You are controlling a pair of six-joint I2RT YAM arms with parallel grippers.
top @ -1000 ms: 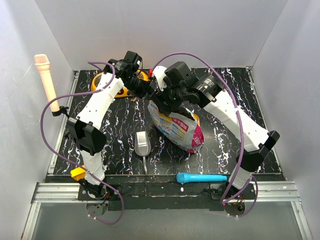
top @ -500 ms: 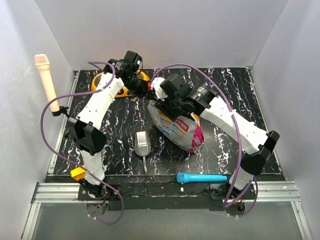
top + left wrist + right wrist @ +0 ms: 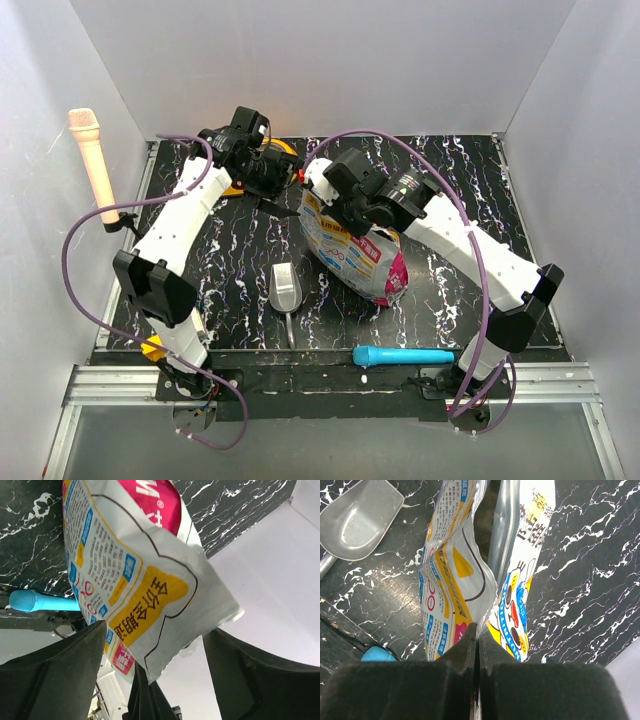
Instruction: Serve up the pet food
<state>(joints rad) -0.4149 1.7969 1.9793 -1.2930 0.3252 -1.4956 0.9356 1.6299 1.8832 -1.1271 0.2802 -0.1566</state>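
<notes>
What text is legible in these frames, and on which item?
"全期", further characters unclear: yellow patch on the pouch.
"W" and "®": its magenta panel.
"NUTRI", rest unclear: its front, right wrist view.
Fine print on it: too small to read.

Under the left claw (image 3: pixel 280 185), the orange bowl (image 3: pixel 286 149) is mostly hidden. The pouch (image 3: pixel 355 255) conceals any kibble; the right claw (image 3: pixel 477 630) covers its mouth. Beyond that claw, the scoop (image 3: pixel 357 517) is cut off.
</notes>
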